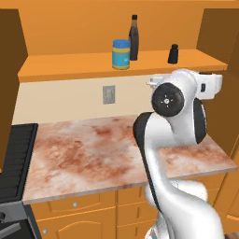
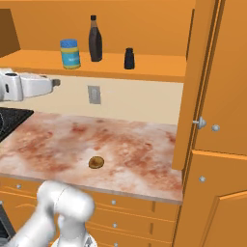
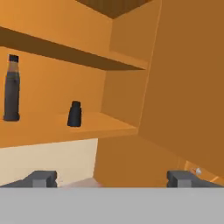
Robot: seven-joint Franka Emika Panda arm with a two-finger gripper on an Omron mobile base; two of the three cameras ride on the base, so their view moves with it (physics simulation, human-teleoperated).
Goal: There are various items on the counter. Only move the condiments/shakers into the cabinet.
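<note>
On the cabinet shelf (image 1: 84, 66) stand the blue-lidded jar (image 1: 121, 54), the tall dark brown bottle (image 1: 134, 37) and the small black shaker (image 1: 173, 53). The right base view shows the same jar (image 2: 70, 53), bottle (image 2: 95, 38) and shaker (image 2: 129, 58). The round brown pastry (image 2: 96, 162) lies on the counter (image 2: 140, 144). My gripper (image 3: 112, 179) is open and holds nothing. It hangs in the air below and in front of the shelf, facing the bottle (image 3: 12, 87) and shaker (image 3: 75, 114).
A black stove (image 1: 16, 154) borders the counter's left end. A wall outlet (image 2: 94, 94) sits under the shelf. An open cabinet door (image 2: 193, 82) and a tall orange unit (image 2: 222, 154) stand at the right. Orange drawers (image 1: 84, 205) run below.
</note>
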